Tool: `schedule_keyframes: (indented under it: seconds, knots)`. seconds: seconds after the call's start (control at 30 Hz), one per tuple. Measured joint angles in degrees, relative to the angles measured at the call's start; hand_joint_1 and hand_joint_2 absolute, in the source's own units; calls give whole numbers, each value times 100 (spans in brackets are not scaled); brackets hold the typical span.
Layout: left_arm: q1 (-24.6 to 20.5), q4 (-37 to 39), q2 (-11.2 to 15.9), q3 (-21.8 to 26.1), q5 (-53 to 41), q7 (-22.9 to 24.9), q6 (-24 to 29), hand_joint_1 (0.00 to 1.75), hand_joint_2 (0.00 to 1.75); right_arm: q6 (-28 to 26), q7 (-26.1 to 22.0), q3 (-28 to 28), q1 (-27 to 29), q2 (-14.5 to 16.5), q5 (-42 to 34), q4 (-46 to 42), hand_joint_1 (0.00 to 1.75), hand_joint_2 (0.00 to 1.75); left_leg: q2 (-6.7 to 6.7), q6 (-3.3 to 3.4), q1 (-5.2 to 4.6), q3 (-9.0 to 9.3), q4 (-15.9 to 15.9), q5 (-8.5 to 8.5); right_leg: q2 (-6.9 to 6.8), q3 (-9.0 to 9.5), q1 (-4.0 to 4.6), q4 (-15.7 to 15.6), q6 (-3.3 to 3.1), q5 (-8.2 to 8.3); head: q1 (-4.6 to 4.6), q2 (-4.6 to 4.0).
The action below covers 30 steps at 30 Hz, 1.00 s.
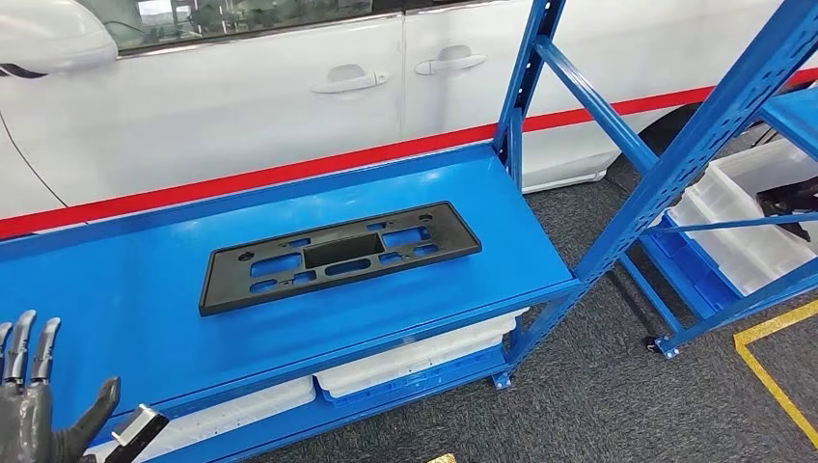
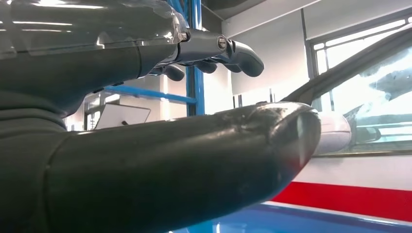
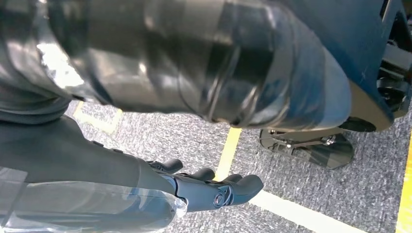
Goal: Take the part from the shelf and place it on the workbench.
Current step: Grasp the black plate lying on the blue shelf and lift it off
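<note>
Flat on the top board of the blue shelf (image 1: 145, 280) lies the part (image 1: 338, 255), a long black plastic frame with a rectangular recess in its middle and slots along its length, set at a slight slant with its right end farther from the robot. Nothing touches it. The left hand (image 1: 34, 400) is raised at the near left corner of the shelf, well apart from the part, its fingers (image 1: 21, 347) upright and spread and its thumb angled out to the side, holding nothing; the left wrist view shows the same hand (image 2: 145, 165) with the thumb thick in front and the fingers extended beyond it. The right hand (image 3: 194, 187) hangs over grey carpet (image 3: 311, 194) marked with yellow and white lines, its fingers loosely extended and apart, with nothing in them. Behind the shelf stands a white car (image 1: 241, 87) with a red stripe along its side. White bins (image 1: 415, 357) sit on the lower level, and a second blue rack (image 1: 714, 116) to the right holds more white bins.
</note>
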Motion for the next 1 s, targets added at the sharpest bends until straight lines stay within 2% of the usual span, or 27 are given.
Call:
schedule_keyframes:
  seconds: [0.57,0.7,0.77,0.83,1.0]
  knots:
    - [74,-43,-2,-8,-97,-8,-21,0,0,-33,-21,44,1,6,26,0,0,0,0,-50,11,35,-38,34,-1,-5,19,36,5,2,0,-1]
    - [12,-37,-22,-51,-163,-40,-79,0,175,-52,-20,44,2,9,25,0,0,0,1,-51,11,38,-39,35,-2,-7,19,36,4,1,0,0]
    - [-184,27,-103,-131,-191,-116,-177,0,175,-35,-30,43,0,9,-17,0,0,0,-1,-50,12,39,-38,38,-11,-8,16,35,4,1,0,0]
    - [-632,291,-349,-306,-194,-188,-354,0,175,14,-51,38,-11,5,-101,-1,0,0,-20,-48,11,34,-37,50,-38,-5,12,34,6,2,-1,-1]
    - [-2284,1746,-1383,-943,-1,-80,-536,0,175,139,-21,31,-95,-14,-174,-2,0,0,-47,-31,9,16,-37,84,-68,-4,2,35,35,29,1,-1]
